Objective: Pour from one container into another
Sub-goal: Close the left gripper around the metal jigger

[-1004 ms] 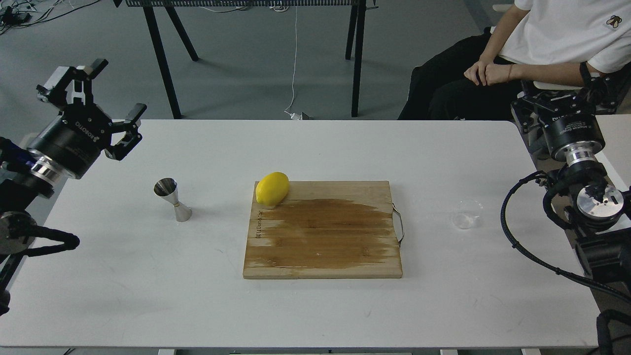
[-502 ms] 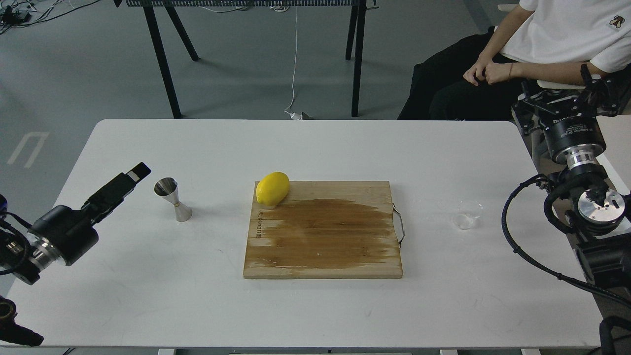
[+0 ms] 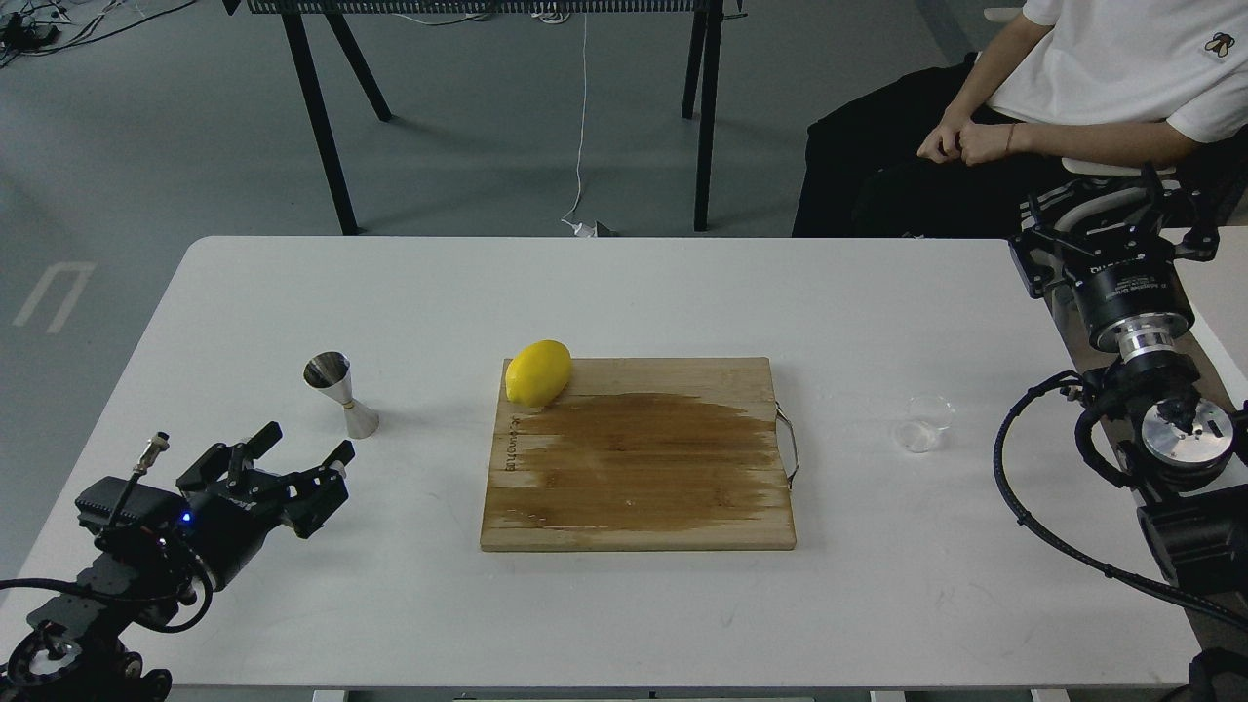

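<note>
Steel jigger [image 3: 341, 393] just beyond left gripper [image 3: 292, 458], fingers apart; glass cup [image 3: 924, 422] near right gripper [image 3: 1111, 210], spread empty.

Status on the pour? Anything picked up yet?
Nothing done yet. The glass cup stands untouched on the table, right of the cutting board; the steel jigger stands upright on the left. In hand: nothing. The left tool is open, low beside the jigger but apart from it; the right tool sits at the table's far right edge, away from the cup. Left: grasp the jigger, carry, pour.
</note>
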{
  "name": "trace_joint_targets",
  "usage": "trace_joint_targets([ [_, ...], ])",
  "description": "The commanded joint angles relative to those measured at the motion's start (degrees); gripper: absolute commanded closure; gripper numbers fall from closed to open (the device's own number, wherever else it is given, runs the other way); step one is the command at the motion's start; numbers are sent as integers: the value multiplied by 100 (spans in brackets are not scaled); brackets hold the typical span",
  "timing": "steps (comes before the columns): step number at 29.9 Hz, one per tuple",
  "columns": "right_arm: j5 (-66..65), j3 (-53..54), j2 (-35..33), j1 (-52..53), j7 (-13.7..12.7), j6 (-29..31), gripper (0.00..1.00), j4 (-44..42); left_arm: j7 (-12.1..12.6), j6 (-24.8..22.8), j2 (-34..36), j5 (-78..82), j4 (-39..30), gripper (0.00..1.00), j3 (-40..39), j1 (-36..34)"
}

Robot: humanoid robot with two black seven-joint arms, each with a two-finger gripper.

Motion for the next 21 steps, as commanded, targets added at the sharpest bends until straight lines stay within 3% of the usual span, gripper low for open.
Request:
trace_joint_targets([
  [1,0,11,-1,-3,-1,0,0,-3,27,141,-401,9,957,10,418,-566],
  [5,0,-6,-1,-3,-1,0,0,-3,18,141,-735,9,1608,10,436,-918],
  [14,0,2,-9,-12,-1,0,0,-29,27,141,-1044,9,2004,14,427,-1358],
  [19,-9,-6,-18,-20,-9,0,0,-38,27,141,-1061,9,2127,23,418,-1455],
  [21,-9,-7,-18,-29,-9,0,0,-38,27,141,-1070,9,2180,32,436,-1490],
])
